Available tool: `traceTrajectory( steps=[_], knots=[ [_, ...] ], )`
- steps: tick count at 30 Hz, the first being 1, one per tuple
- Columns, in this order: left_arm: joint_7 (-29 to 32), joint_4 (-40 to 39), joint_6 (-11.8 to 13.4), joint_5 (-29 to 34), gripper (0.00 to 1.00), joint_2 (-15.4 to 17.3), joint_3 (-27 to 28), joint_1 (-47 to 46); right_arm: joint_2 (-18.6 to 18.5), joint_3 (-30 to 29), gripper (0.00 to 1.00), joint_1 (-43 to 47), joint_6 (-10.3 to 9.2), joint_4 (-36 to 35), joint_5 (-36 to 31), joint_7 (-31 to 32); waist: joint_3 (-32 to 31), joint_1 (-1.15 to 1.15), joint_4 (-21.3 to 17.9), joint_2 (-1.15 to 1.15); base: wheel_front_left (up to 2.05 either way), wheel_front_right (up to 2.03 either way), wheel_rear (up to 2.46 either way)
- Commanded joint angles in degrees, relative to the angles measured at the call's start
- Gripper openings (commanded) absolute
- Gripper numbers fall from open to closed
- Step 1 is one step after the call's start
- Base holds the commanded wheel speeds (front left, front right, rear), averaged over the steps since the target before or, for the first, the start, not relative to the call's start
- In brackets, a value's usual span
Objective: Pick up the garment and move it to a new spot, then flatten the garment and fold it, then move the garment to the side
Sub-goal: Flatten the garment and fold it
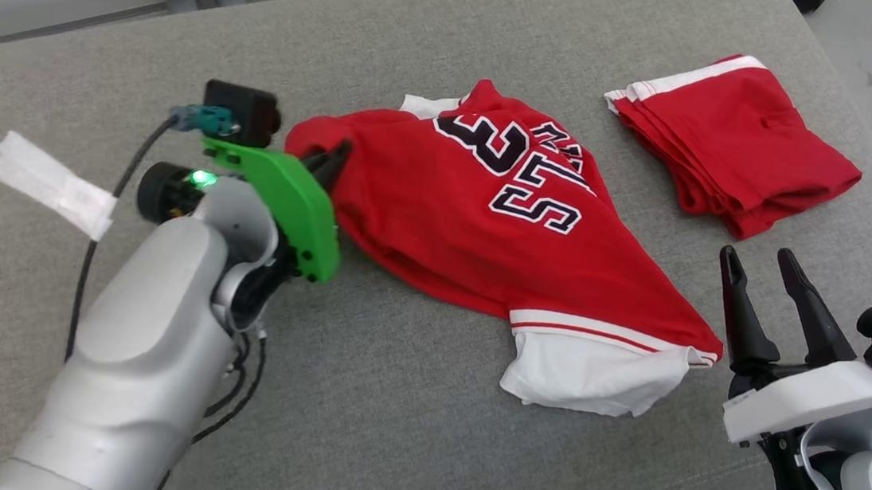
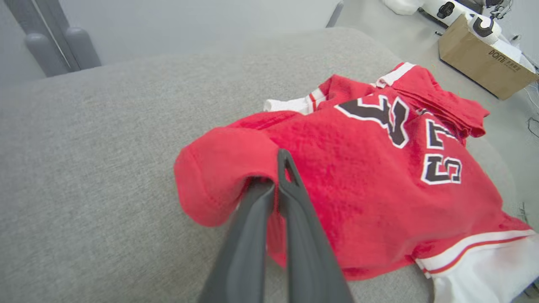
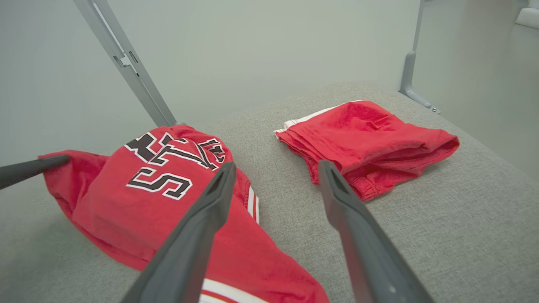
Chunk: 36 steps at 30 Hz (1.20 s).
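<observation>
Nearest, the right gripper (image 1: 757, 256) stands wide open and empty, just beside the white hem corner of the jersey (image 1: 502, 219). The jersey lies crumpled in the middle of the cushion (image 1: 386, 432), its long axis slanting from that hem up and left to a rolled red edge, where the left gripper (image 2: 273, 176) is clamped tight on the cloth. The right arm is thus nearer the free hem. Whether the pinched fold is sleeve or shoulder I cannot tell, and the lettering is partly folded under. Beyond, well apart, lie folded shorts (image 1: 734, 138).
</observation>
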Motion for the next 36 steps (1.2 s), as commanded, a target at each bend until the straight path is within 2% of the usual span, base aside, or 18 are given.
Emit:
traceTrajectory(
  steps=[1,7,14,15,16,17,21,27,32,36],
  knots=[
    [-0.57,-2.5,-0.21,0.52,0.0,-0.94,-1.39,-1.66,-0.34,-0.12,1.0,0.67,-0.02,-0.09,0.04,0.1,-0.92,0.0,0.92,0.0,0.0,0.0,0.0],
    [1.88,-11.67,-0.19,0.97,0.0,-4.08,-8.85,-1.98,0.08,0.92,1.0,0.96,-0.02,-0.54,0.59,0.17,-0.31,0.0,-0.19,0.0,0.0,0.0,0.0],
    [4.49,-8.32,0.18,3.57,0.0,-5.82,-17.34,-3.16,1.61,3.49,1.0,-0.22,-0.03,0.97,1.06,-0.91,3.51,0.0,-3.29,0.0,0.0,0.0,0.0],
    [4.54,-7.41,0.15,3.61,0.27,-5.82,-18.4,-3.12,1.74,3.74,1.0,-0.22,-0.03,1.36,1.08,-1.15,3.92,0.0,-3.43,0.0,0.0,0.0,0.0],
    [4.17,-6.36,0.09,3.84,0.91,-5.93,-19.82,-3.15,1.94,4.08,1.0,-0.32,-0.02,1.87,1.15,-1.4,4.26,0.0,-3.5,0.0,0.0,0.0,0.0],
    [3.78,-5.8,0.04,3.95,1.0,-6.05,-20.86,-3.19,2.06,4.32,1.0,-0.5,-0.02,2.27,1.15,-1.67,4.38,0.0,-3.49,0.0,0.0,0.0,0.0],
    [0.48,-6.16,-0.07,1.74,1.0,-6.26,-23.57,-3.3,1.48,4.06,1.0,-0.67,-0.02,3.87,1.16,-2.59,3.34,0.0,-1.92,0.0,0.0,0.0,0.0],
    [-2.85,-11.2,0.12,-1.29,1.0,-6.27,-26.2,-3.31,0.01,3.51,1.0,0.33,-0.02,4.46,1.17,-2.17,-1.83,0.0,2.34,0.0,0.0,0.0,0.0],
    [-3.36,-16.18,2.73,-3.33,1.0,-6.19,-25.05,-2.32,-0.85,3.07,1.0,1.68,-0.03,3.61,1.16,-0.75,-5.45,0.0,4.77,0.0,0.0,0.0,0.0],
    [-1.52,-16.3,5.24,-3.52,1.0,-3.58,-23.66,-2.6,-1.01,3.25,1.0,2.24,-0.02,2.56,1.25,0.22,-5.87,0.0,4.79,0.0,0.0,0.0,0.0]
  ],
)
